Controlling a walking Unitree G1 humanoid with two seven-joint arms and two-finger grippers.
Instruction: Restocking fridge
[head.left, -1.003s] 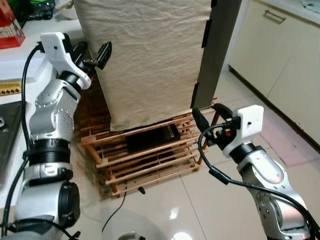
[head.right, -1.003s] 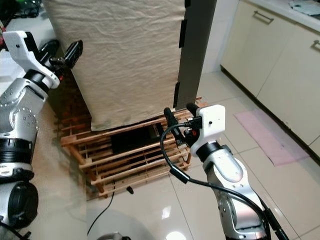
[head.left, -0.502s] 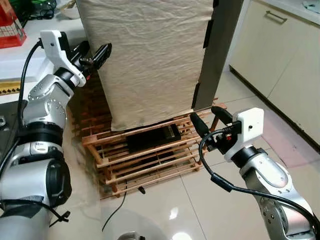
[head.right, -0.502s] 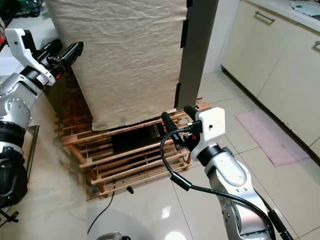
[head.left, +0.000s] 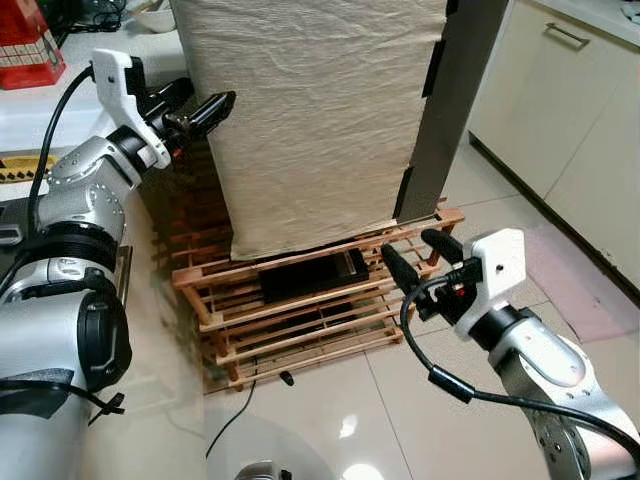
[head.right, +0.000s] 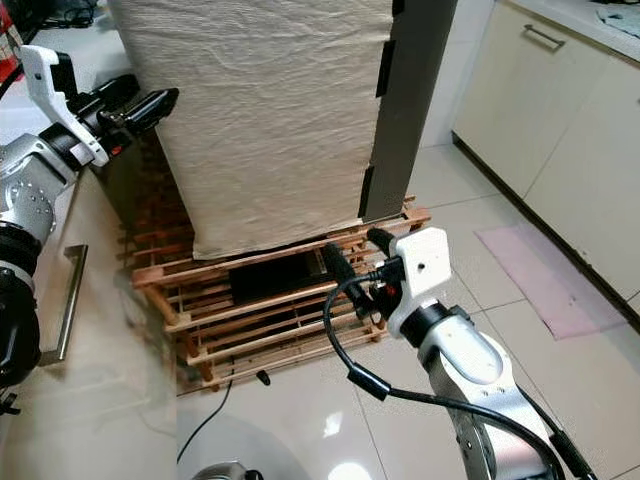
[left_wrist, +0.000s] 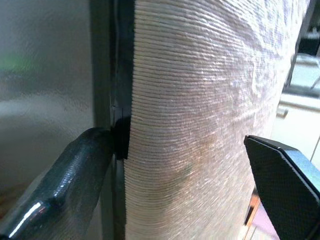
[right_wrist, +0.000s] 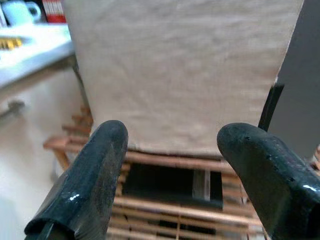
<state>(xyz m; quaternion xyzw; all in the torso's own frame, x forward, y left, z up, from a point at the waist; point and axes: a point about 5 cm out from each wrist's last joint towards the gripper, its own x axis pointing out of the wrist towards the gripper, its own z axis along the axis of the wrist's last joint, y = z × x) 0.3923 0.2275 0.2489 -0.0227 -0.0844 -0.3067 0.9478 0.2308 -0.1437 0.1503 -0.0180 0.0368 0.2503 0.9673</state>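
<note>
Left wrist view: we see the left pincer (left_wrist: 180, 165) spread wide, one finger (left_wrist: 65, 175) at the seam of the cloth-draped fridge (head.left: 310, 110) right ahead, stiff door under soft slippery cloth, best gripped at that edge; right pincer (head.left: 420, 262) wide, low by the wooden rack (head.left: 300, 320).

No legible text, labels, brands or numbers anywhere. Red box (head.left: 35, 45) at the far left edge of the counter (head.left: 60, 100) carries white print, too blurred to read. Yellow strip (head.left: 22, 168) on the counter top has dark markings, unreadable. Cloth-covered fridge (head.left: 310, 110), wooden pallet (head.left: 300, 320) and cabinets (head.left: 570, 110) bear no visible signs.
</note>
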